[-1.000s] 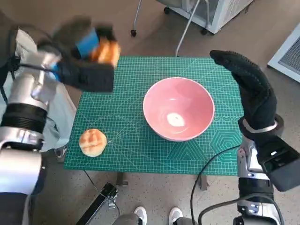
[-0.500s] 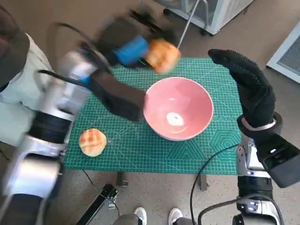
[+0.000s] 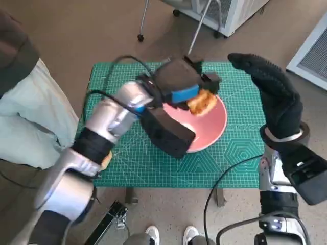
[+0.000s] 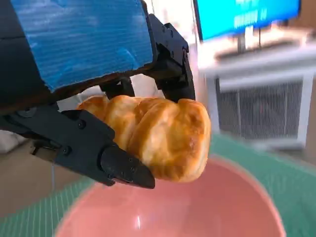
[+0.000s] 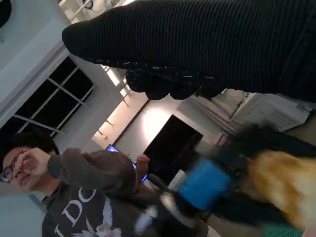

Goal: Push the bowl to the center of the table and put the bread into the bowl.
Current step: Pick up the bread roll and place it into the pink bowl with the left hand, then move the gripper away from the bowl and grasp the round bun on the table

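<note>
Two pieces of bread are seen in the head view, and they are told from left to right. At the left edge of the green cutting mat [image 3: 240,168], a round bun [image 3: 104,161] is only just glimpsed behind the left forearm, most of it being hidden. Further right, the left hand [image 3: 180,88], black with blue tape over its back, is held over the pink bowl [image 3: 213,128], which stands on the mat near the middle of the table. A golden, twisted bread roll [image 3: 201,103] is gripped in that hand; in the left wrist view the roll [image 4: 160,136] is seen clamped between black fingers [image 4: 106,160] on one side and the fingers beneath the taped back on the other, with the bowl [image 4: 207,207] spread directly beneath it and not touched by it. At the right edge of the mat, the right hand [image 3: 271,89] in its black knitted glove is held upright above the table, well apart from the bowl, with its fingers extended together and nothing in it. In the right wrist view the glove [image 5: 207,44] is shown as a dark band, and a seated person [image 5: 74,197] in a dark sweatshirt is seen beyond it.
</note>
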Motion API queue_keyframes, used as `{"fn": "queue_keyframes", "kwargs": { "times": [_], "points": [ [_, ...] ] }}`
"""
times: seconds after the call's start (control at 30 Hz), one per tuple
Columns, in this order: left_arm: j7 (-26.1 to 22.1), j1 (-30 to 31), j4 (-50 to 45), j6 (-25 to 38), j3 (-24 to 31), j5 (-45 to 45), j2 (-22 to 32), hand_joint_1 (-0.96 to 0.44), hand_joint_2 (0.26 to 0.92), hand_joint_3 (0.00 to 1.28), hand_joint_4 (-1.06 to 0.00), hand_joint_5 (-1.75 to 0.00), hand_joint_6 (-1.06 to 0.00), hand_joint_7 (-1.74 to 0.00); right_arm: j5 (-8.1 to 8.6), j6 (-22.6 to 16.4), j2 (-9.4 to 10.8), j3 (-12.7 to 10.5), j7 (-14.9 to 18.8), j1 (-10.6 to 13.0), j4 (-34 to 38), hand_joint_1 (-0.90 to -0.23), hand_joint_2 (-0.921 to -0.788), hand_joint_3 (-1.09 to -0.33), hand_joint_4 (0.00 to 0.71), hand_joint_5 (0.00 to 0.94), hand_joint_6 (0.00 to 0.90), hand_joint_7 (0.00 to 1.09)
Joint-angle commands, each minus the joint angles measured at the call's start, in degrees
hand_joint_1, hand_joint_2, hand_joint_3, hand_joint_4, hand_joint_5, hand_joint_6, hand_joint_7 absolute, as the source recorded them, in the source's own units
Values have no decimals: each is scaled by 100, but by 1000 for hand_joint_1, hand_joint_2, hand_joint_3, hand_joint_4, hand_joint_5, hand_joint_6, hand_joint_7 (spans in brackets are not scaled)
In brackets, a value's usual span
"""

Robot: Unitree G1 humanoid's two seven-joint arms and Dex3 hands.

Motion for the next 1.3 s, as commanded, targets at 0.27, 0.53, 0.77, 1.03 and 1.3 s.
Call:
{"fn": "queue_keyframes", "kwargs": {
  "times": [0.27, 0.53, 0.77, 1.03, 1.3],
  "points": [
    [-698, -53, 617, 204, -132, -25, -160, -25, 888, 274, -263, -975, -290, -1141, 19, 70, -77, -26, 41, 197, -133, -665, -921, -763, 170, 92, -1, 636],
    [-1752, 23, 50, 500, 275, -549, 185, -131, 881, 29, -158, -25, -118, -530, -53, 119, -68, -10, -38, 196, -223, -664, -921, -765, 158, 104, -1, 620],
    [-2690, 508, -1095, 856, 990, -1539, 678, -135, 878, 19, -195, -28, -155, -540, -125, 132, -18, 25, -100, 175, -241, -663, -921, -761, 155, 111, -1, 621],
    [-3773, 1345, -2949, 1131, 1925, -2781, 1797, -152, 884, 12, -414, -94, -315, -571, -139, 113, -14, 39, -120, 191, -243, -663, -921, -759, 152, 119, -1, 634],
    [-4105, 2637, -4143, 948, 3151, -3705, 3074, -138, 887, 2, -535, -77, -412, -494, -69, 139, -9, 36, -93, 193, -261, -665, -921, -760, 147, 126, -1, 641]
  ]
}}
